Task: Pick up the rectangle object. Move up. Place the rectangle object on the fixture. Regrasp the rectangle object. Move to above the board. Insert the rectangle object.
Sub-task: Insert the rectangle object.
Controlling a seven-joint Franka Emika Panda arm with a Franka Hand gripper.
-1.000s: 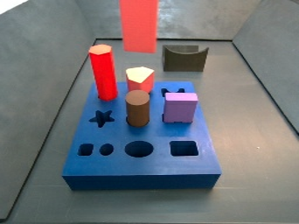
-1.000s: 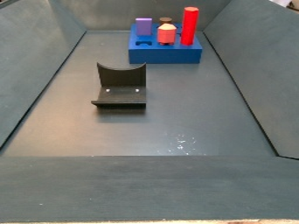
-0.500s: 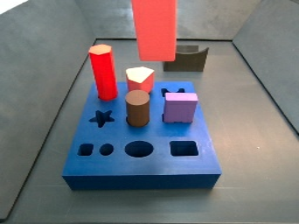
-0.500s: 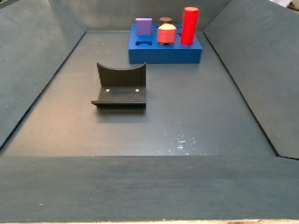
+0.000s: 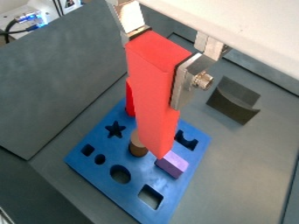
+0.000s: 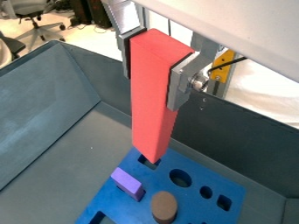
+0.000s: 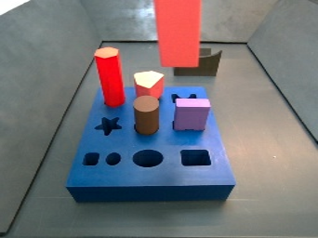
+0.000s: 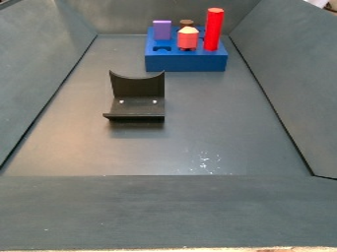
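Here the board (image 7: 149, 172), a thick blue slab with shaped holes, lies on the grey floor. Above it, in both wrist views, the rectangle object (image 5: 155, 96) hangs upright, clear of the board, its lower end over the far part. The gripper (image 5: 156, 63) has its silver fingers (image 5: 187, 80) pinching the block's upper sides. The dark fixture (image 8: 134, 96) stands well apart from the board.

Both wrist views look steeply down past the claw (image 5: 158, 74) onto the board (image 5: 105, 157); side views face it from opposite ends, near (image 7: 155, 181) and far (image 8: 184, 61)
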